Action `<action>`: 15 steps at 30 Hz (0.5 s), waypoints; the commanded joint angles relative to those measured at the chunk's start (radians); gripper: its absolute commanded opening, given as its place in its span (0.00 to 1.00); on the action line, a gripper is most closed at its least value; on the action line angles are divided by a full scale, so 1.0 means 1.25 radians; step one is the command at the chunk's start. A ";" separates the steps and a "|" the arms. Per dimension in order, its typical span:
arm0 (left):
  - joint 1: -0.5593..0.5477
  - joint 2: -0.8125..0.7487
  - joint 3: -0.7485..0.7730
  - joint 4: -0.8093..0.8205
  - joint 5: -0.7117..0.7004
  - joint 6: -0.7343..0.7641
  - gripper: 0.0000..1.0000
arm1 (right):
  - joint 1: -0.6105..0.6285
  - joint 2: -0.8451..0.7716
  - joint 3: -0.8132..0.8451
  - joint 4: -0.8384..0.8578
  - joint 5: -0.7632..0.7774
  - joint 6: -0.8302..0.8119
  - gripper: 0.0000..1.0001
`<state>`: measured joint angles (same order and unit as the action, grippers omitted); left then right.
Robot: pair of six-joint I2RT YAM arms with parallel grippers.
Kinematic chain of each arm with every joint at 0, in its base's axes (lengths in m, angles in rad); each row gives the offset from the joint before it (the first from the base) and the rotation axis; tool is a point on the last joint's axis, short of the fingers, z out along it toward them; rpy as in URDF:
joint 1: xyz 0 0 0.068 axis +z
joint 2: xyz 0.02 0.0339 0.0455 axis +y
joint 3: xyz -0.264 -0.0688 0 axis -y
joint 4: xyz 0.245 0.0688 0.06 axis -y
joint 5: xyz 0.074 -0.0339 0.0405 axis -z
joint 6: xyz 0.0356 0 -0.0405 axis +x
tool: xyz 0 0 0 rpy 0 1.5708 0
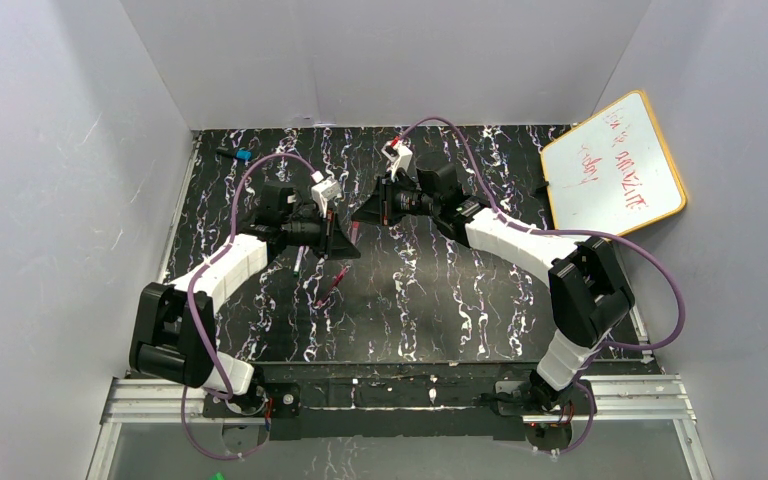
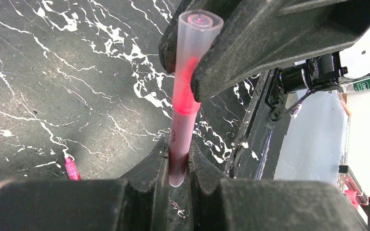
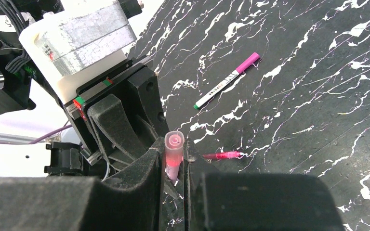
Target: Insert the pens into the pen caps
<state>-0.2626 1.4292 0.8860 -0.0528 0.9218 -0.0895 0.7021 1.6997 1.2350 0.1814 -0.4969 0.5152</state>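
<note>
My left gripper [image 2: 178, 169] is shut on the barrel of a pink pen [image 2: 180, 137]. A translucent pink pen cap [image 2: 194, 53] sits over the pen's far end, and the red tip glows inside it. My right gripper [image 3: 174, 162] is shut on that pen cap [image 3: 174, 150]. The two grippers meet nose to nose above the table's middle, the left gripper [image 1: 343, 240] just left of the right gripper [image 1: 372, 210]. On the table lie a whitish pen with a magenta cap and green tip [image 3: 227, 80] and a red pen [image 3: 221, 155].
More pens lie on the black marbled table [image 1: 440, 300] below the left gripper, around [image 1: 333, 285]. A magenta piece [image 2: 71, 169] lies left of my left fingers. A small blue-and-black item [image 1: 239, 156] sits at the back left. A whiteboard [image 1: 615, 165] leans at the back right.
</note>
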 commanded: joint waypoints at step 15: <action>0.077 -0.031 0.169 0.266 -0.132 -0.062 0.00 | 0.061 0.026 -0.058 -0.290 -0.250 -0.043 0.01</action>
<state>-0.2504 1.4288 0.9279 -0.0467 0.9001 -0.1040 0.6937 1.6997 1.2495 0.2005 -0.4931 0.4877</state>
